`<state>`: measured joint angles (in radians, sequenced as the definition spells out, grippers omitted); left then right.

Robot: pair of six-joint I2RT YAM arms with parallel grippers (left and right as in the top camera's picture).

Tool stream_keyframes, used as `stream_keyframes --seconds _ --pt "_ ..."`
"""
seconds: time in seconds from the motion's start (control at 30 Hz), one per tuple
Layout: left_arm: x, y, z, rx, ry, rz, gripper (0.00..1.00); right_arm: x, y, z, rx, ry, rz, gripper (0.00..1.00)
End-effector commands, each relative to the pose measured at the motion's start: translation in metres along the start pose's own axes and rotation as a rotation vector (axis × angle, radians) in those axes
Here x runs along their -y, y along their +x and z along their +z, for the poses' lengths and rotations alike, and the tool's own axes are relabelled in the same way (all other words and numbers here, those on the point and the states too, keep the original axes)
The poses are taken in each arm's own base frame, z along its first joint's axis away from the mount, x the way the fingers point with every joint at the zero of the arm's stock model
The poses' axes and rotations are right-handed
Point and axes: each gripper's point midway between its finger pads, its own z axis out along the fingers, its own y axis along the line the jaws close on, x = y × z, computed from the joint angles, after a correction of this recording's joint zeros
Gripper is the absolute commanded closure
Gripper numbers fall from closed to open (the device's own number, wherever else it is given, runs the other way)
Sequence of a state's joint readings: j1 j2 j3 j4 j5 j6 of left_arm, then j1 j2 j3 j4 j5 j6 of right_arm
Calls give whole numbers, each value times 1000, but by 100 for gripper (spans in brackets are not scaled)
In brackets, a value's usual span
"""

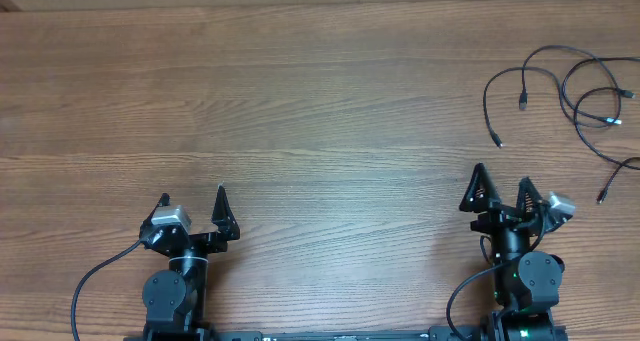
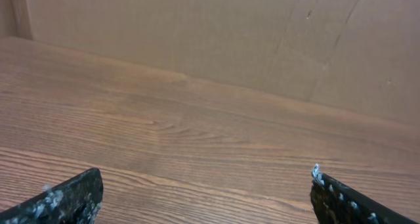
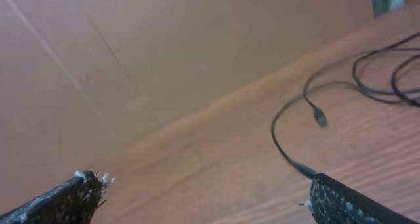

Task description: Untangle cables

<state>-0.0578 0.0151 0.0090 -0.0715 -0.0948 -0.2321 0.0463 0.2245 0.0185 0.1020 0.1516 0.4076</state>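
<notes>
The cables (image 1: pixel 575 96) are thin black cords with small plug ends, lying looped over each other at the far right of the wooden table. They also show in the right wrist view (image 3: pixel 341 86), ahead and to the right of the jaws. My right gripper (image 1: pixel 502 193) is open and empty near the front edge, below the cables and apart from them. In the right wrist view (image 3: pixel 203 188) its fingers are spread wide. My left gripper (image 1: pixel 193 201) is open and empty at the front left, far from the cables; the left wrist view (image 2: pixel 207 184) shows only bare wood between its fingers.
The wooden table (image 1: pixel 300 101) fills the overhead view. A brown cardboard wall (image 2: pixel 230 33) stands behind the table's far edge. Thick black arm wiring (image 1: pixel 95 276) hangs by the left arm base.
</notes>
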Motion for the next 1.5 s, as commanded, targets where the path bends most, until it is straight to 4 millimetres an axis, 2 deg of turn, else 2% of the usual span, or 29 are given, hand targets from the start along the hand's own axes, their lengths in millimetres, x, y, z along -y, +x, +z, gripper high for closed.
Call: stream_keyframes --seconds 0.0,0.1,0.23,0.63,0.73,0.8,1.47 --pt "-3 -1 0 11 -14 18 0 5 2 -5 3 15 -74 0" --pt "-3 -1 0 11 -14 18 1 8 7 -10 -11 23 -106 0" --pt "-3 -1 0 11 -14 18 0 2 -7 -14 50 -4 -142 0" --pt "-3 -1 0 11 -14 18 0 1 -5 -14 39 -10 -150 0" --pt "-3 -1 0 11 -14 18 0 -15 7 -15 -8 -115 -344 0" --pt "-3 -1 0 11 -14 18 0 -21 11 -16 -19 -149 -398 0" --pt "-3 -1 0 11 -14 18 0 -21 11 -16 -19 -152 -380 0"
